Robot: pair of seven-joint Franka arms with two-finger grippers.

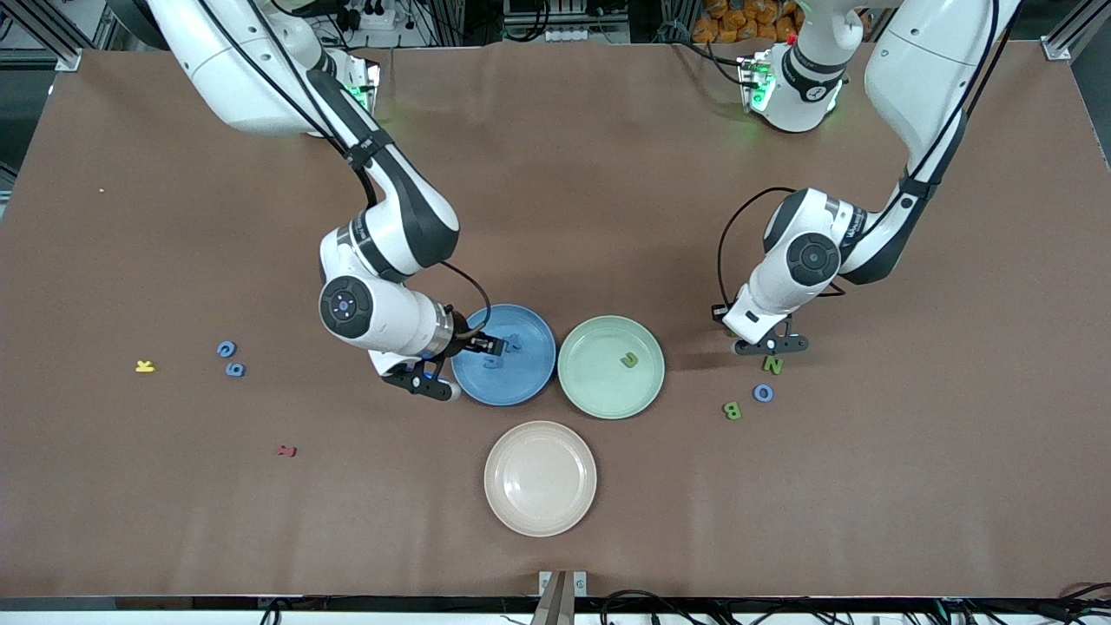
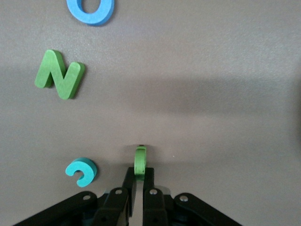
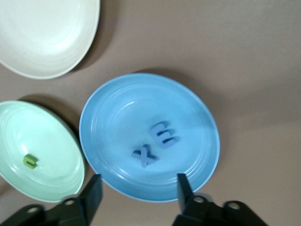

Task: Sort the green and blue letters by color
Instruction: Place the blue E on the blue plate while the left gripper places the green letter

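Observation:
My left gripper point(image 1: 771, 345) point(image 2: 140, 173) is shut on a small green letter point(image 2: 140, 161), seen edge-on, low over the table. Beside it lie a green N point(image 1: 772, 365) point(image 2: 59, 74), a blue O point(image 1: 763, 392) point(image 2: 90, 9) and a green B point(image 1: 732, 410). My right gripper point(image 1: 458, 363) point(image 3: 138, 190) is open and empty over the rim of the blue plate point(image 1: 521, 386) point(image 3: 197, 122), which holds a blue X point(image 3: 144, 156) and E point(image 3: 164, 135). The green plate point(image 1: 599, 386) point(image 3: 56, 141) holds a green letter point(image 1: 628, 359) point(image 3: 30, 161). A blue G point(image 1: 226, 349) and 9 point(image 1: 235, 370) lie toward the right arm's end.
A cream plate point(image 1: 540, 477) point(image 3: 47, 33) sits nearer the front camera than the other two plates. A yellow K point(image 1: 145, 366) and a dark red letter point(image 1: 286, 450) lie toward the right arm's end. A teal C-shaped piece point(image 2: 82, 171) lies by the left gripper.

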